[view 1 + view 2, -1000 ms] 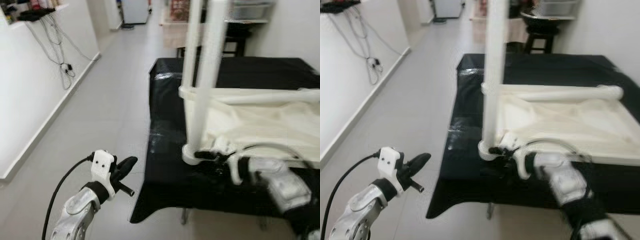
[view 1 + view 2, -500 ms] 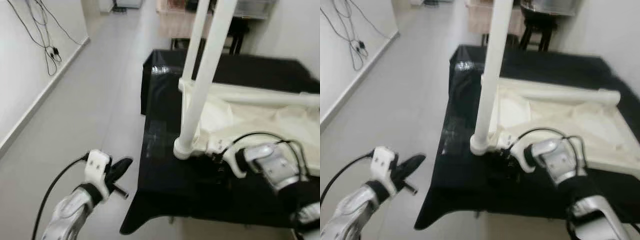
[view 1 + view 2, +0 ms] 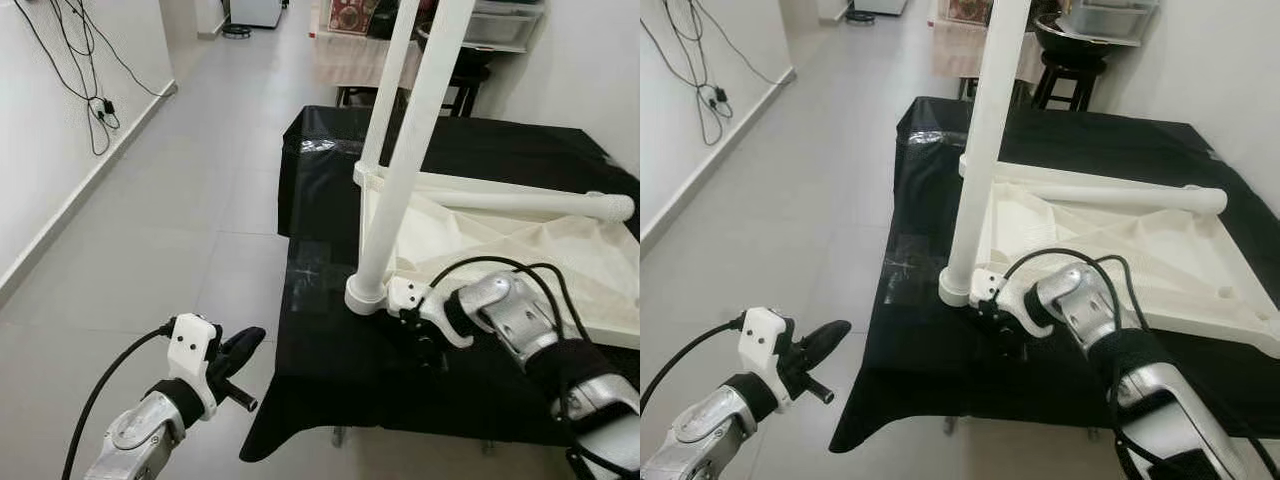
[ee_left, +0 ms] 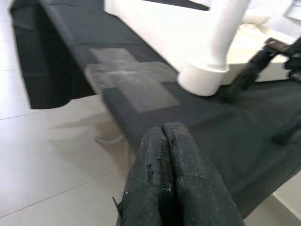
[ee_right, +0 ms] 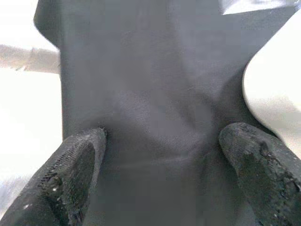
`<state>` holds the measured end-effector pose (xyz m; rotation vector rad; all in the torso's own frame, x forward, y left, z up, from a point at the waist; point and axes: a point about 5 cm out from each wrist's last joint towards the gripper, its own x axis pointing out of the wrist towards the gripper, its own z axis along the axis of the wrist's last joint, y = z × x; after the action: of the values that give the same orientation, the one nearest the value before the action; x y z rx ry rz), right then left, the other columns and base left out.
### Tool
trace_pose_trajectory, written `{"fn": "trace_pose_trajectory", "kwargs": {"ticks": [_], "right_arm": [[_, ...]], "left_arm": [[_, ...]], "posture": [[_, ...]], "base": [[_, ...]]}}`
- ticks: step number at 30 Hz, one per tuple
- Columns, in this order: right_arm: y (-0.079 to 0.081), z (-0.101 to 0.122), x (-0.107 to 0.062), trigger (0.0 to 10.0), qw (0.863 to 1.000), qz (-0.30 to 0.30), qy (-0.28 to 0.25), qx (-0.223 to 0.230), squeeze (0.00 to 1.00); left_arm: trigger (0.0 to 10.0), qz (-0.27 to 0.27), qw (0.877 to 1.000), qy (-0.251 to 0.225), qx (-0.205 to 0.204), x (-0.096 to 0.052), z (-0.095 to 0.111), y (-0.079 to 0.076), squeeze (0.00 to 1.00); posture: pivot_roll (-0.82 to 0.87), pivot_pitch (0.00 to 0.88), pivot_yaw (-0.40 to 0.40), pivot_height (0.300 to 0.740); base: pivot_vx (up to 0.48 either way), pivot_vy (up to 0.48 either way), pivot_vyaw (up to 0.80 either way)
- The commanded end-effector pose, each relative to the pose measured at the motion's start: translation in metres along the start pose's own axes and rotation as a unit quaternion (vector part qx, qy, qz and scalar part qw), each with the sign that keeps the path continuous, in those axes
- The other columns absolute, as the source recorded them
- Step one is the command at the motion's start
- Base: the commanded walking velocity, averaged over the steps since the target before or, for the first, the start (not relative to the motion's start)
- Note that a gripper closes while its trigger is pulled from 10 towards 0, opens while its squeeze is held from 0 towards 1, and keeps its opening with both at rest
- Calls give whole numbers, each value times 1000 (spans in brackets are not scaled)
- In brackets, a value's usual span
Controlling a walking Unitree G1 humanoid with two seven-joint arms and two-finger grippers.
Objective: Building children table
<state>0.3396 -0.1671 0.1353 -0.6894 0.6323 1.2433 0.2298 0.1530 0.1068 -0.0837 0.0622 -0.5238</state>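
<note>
Left eye view: the left pincer [image 3: 243, 350] hung over the grey floor [image 3: 180, 220] beside the table [image 3: 330, 330], its fingers [image 4: 169, 179] pressed together on nothing. On the black-covered table lay the upturned white tabletop [image 3: 520, 250] — one white leg [image 3: 405, 160] stood at its near corner. The right pincer [image 3: 418, 340] sat just beside that leg's base, fingers [image 5: 75, 165] apart over the black cloth.

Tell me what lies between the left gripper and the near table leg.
Bare grey floor, then the black cloth's draped edge, seen from the left eye. The left gripper hangs off the bench, apart from the leg.
</note>
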Motion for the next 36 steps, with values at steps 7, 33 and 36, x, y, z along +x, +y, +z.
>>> {"fn": "trace_pose_trajectory", "kwargs": {"ticks": [7, 33, 36], "right_arm": [[-23, 39, 31, 10000, 989, -143, -37, 24, 0], [-60, 114, 30, 10000, 883, -445, -119, 93, 0], [-61, 119, 27, 10000, 875, -450, -143, 108, 0]], "left_arm": [[10000, -1, 1000, -3, -15, -4, 1, -7, 0], [10000, 10, 1000, -10, -26, -8, 4, -17, 0], [10000, 10, 1000, -9, -25, -7, 4, -17, 0]], "posture": [[19, 128, -99, 740], [66, 160, -132, 740], [67, 155, -132, 740]], "base": [[0, 0, 0], [0, 0, 0], [0, 0, 0]]}}
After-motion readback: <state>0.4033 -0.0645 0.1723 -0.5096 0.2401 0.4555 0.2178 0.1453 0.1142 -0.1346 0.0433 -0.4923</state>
